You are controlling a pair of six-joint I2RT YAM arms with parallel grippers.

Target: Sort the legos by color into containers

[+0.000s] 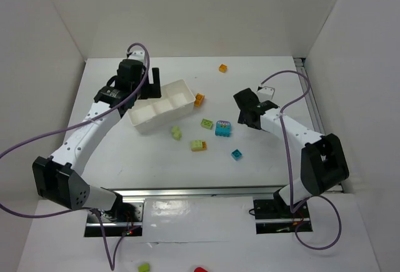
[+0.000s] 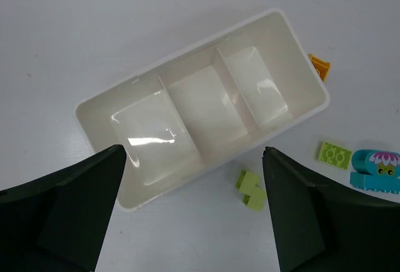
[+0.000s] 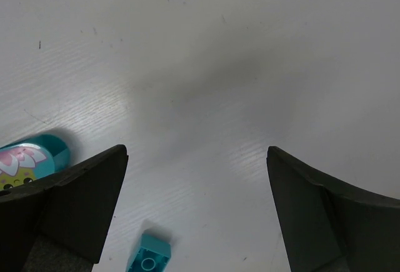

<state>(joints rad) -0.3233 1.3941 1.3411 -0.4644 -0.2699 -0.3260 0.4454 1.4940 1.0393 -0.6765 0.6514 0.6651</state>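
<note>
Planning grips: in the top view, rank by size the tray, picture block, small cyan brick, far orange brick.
1. tray
2. picture block
3. small cyan brick and far orange brick look alike.

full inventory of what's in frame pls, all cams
tray: 1, white, three empty compartments, left of centre
orange bricks: 3, orange, one far centre, one at tray's right end, one joined to a green brick
green bricks: 3, lime, near side of tray, centre
printed block: 1, cyan, centre, beside a green brick
cyan brick: 1, cyan, nearer than printed block
loose bits: 2, one green, one red, bottom edge, nearer than the bases
table: 1, white
arms: 2, white and black, bases at near edge
left pincer: 1, black, open, above tray
right pincer: 1, black, open, above bare table right of printed block
</note>
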